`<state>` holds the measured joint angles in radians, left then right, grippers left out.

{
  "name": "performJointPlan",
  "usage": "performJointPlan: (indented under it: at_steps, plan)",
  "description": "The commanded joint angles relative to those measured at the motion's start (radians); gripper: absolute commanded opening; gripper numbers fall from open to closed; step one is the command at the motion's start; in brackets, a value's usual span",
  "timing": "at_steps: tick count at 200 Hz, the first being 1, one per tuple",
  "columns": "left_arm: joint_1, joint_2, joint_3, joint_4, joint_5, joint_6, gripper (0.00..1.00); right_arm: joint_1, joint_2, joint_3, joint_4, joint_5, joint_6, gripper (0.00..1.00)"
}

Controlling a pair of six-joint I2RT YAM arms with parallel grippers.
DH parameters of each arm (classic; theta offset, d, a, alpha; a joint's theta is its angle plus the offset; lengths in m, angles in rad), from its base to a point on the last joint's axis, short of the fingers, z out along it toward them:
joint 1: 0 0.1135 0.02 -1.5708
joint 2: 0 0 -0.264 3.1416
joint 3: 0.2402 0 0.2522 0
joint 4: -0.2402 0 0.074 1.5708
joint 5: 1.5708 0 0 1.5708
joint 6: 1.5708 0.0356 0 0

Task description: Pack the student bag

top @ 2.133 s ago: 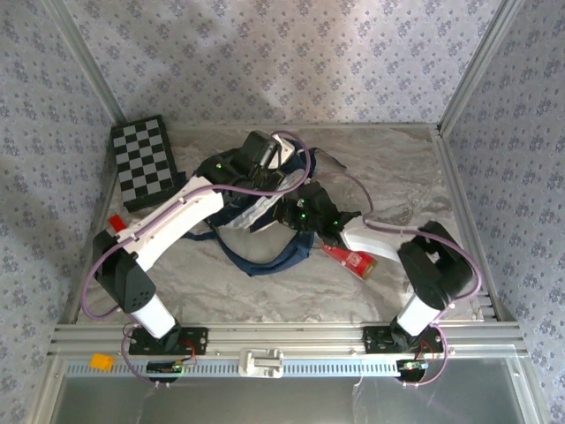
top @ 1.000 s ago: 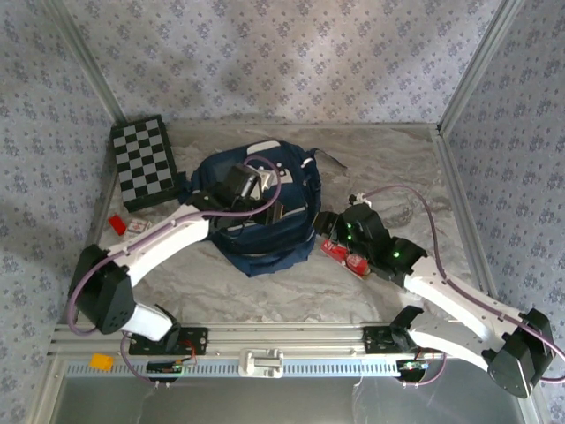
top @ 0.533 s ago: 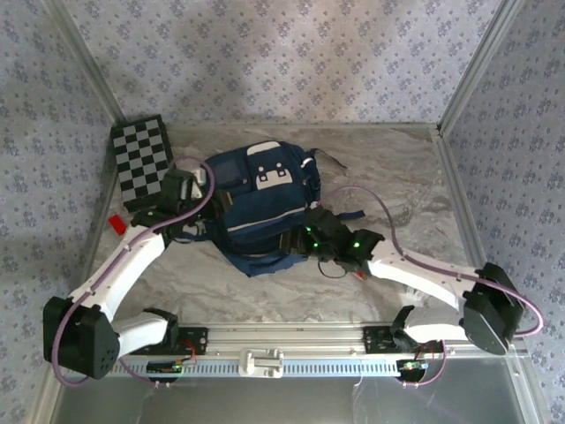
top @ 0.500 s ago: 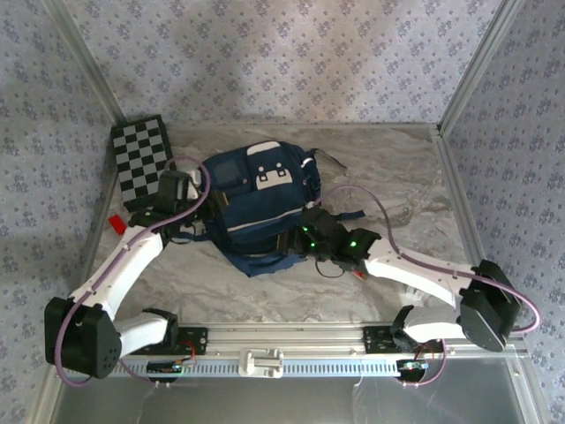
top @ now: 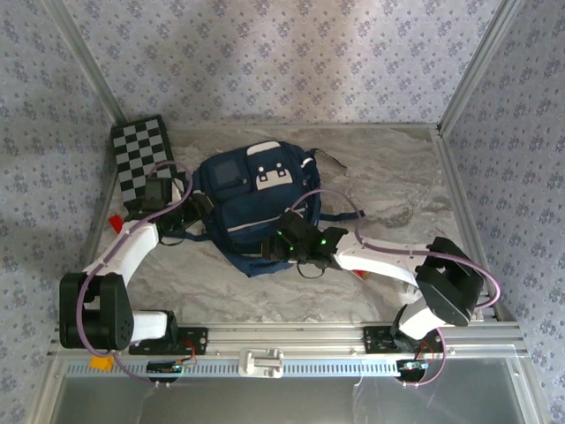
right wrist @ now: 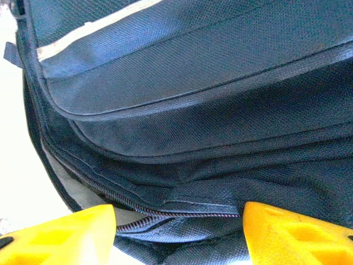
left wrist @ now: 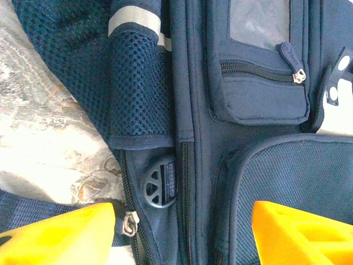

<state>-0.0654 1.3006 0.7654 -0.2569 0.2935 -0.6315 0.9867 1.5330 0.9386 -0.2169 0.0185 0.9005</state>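
Top external view: a table [top: 388, 168] covered in a wrinkled, marbled grey-and-white sheet, closed in on three sides by walls [top: 282, 53] papered pale blue-grey with a small repeating flower print. Bare metal posts [top: 463, 79] run up the corners, and a metal rail [top: 282, 336] crosses the near edge at 6 o'clock. A black-and-white checkerboard [top: 141, 163] leans at 10 o'clock. A small red item [top: 116, 222] lies at 9 o'clock by the left arm, and an orange piece [top: 101, 362] sits below the rail at 7 o'clock.

The navy backpack [top: 252, 199] lies flat just toward 11 o'clock of the table's middle, its front side up. The left gripper [top: 199, 205] is at the bag's 9 o'clock side and the right gripper [top: 272, 249] at its 5 o'clock edge.

The white patch [top: 272, 172] on the front carries only small dark marks, too small to read. In the left wrist view a clear window [left wrist: 259, 22] on a pocket is blurred. Below it are a zip pull [left wrist: 292, 61] and a round dark buckle [left wrist: 161, 186], and left of the window is a pale stripe [left wrist: 135, 12] over mesh.

The left gripper's [left wrist: 182, 221] yellow fingers [left wrist: 60, 232] stand apart above the fabric, gripping nothing. In the right wrist view the right gripper [right wrist: 179, 221] likewise has its fingers [right wrist: 298, 232] spread, with a zip seam [right wrist: 182, 212] between them.
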Motion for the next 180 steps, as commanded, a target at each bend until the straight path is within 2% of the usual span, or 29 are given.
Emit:
performJointPlan:
  at_steps: [1,33,50,92,121,154,180]
  plan:
    - [0.007,0.05,0.004,0.059,0.037,-0.024,0.65,-0.006,0.015,-0.014,0.002,0.011,0.009,0.64]
    - [0.006,0.115,0.003,0.106,0.048,-0.045,0.64,-0.02,0.009,-0.037,0.002,0.015,0.012,0.64]
    - [0.007,0.15,0.018,0.089,-0.018,-0.056,0.63,-0.03,0.008,-0.042,-0.017,0.026,0.014,0.64]
    - [0.011,0.273,0.087,0.128,-0.025,-0.068,0.54,-0.039,0.012,-0.055,-0.005,0.013,0.009,0.64]
    - [0.011,0.318,0.085,0.189,0.01,-0.106,0.37,-0.054,0.012,-0.066,0.002,0.019,0.008,0.64]
    - [0.007,0.296,0.041,0.227,0.072,-0.135,0.1,-0.114,0.022,-0.062,-0.022,0.047,-0.023,0.64]
    - [-0.007,0.239,0.001,0.242,0.12,-0.179,0.0,-0.2,0.058,-0.035,-0.014,0.056,-0.125,0.65]
